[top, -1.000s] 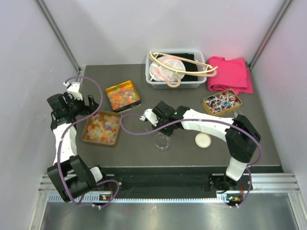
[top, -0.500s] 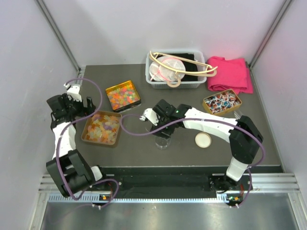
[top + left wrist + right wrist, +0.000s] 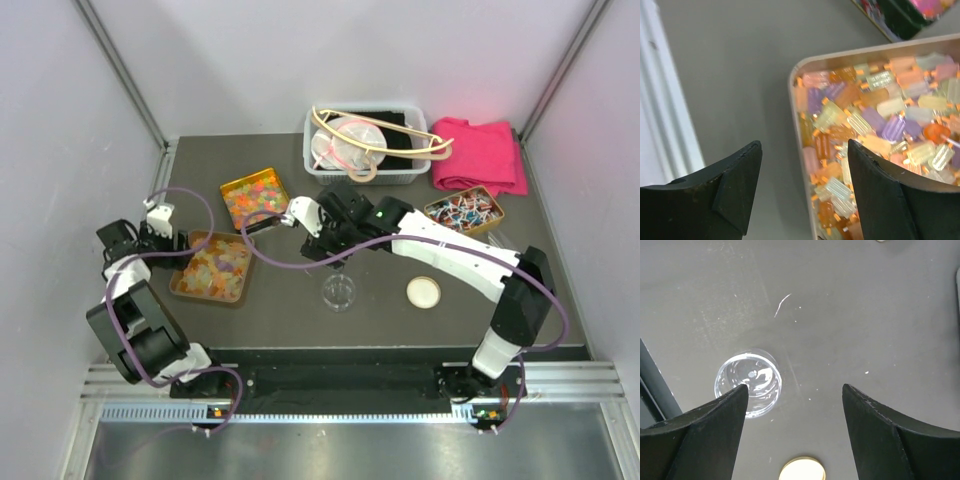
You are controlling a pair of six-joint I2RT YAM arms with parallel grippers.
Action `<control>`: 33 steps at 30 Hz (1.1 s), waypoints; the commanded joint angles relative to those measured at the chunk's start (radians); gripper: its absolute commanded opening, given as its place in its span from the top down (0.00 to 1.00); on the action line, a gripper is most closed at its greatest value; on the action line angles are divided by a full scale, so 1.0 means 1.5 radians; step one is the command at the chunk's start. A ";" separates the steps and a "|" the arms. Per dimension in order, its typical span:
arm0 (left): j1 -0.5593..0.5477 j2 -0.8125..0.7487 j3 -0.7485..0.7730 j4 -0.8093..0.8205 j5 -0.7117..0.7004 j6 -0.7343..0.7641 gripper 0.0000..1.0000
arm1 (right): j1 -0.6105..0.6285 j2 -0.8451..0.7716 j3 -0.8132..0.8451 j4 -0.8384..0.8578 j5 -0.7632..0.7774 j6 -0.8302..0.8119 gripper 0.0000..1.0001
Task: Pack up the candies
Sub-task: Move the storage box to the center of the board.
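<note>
The candies (image 3: 875, 117) are small translucent pieces in orange, yellow, pink and pale lilac, heaped in a shallow tan tray (image 3: 176, 285). My left gripper (image 3: 804, 160) hangs open low over the tray's left side, so its rim (image 3: 796, 80) runs between the jaws: one finger is over the table, the other over the candies. In the top view the left gripper (image 3: 170, 245) sits at the tray's left end. My right gripper (image 3: 795, 392) is open and holds nothing, up above the table. A clear jar (image 3: 748, 385) stands below its left finger, and a cream lid (image 3: 802, 470) lies nearby.
A second tin (image 3: 256, 197) of brighter orange and red pieces sits behind the tray. A tin of twist-wrapped sweets (image 3: 463, 212) is at the right. At the back are a clear bin (image 3: 362, 150) with hangers and a pink cloth (image 3: 482, 155). The cage walls are close on the left.
My right gripper opened, left the jar standing on the table and rose away toward the back. My left gripper came down to the tray's left rim and its jaws narrowed a little.
</note>
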 commanded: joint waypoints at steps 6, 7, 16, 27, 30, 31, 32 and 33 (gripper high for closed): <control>-0.004 0.028 -0.041 0.014 0.015 0.068 0.33 | 0.008 -0.046 0.058 -0.019 0.013 -0.008 0.24; -0.005 0.032 -0.044 0.018 0.010 0.072 0.34 | 0.008 -0.046 0.060 -0.020 0.010 -0.006 0.24; -0.036 0.039 -0.069 0.078 -0.042 0.050 0.55 | 0.008 -0.048 0.051 -0.016 0.004 0.001 0.24; -0.207 -0.015 -0.089 0.082 -0.132 0.022 0.74 | 0.007 -0.050 0.044 -0.007 0.023 0.001 0.24; -0.256 0.003 -0.071 0.083 -0.160 -0.005 0.74 | 0.008 -0.054 0.039 -0.005 0.029 -0.001 0.23; -0.269 0.013 -0.054 0.081 -0.163 -0.011 0.76 | 0.008 -0.055 0.035 -0.003 0.029 -0.001 0.23; -0.274 0.027 -0.045 0.072 -0.164 -0.015 0.77 | 0.008 -0.057 0.033 -0.003 0.029 -0.001 0.23; -0.278 0.033 -0.037 0.069 -0.165 -0.019 0.78 | 0.008 -0.060 0.032 -0.003 0.029 -0.002 0.23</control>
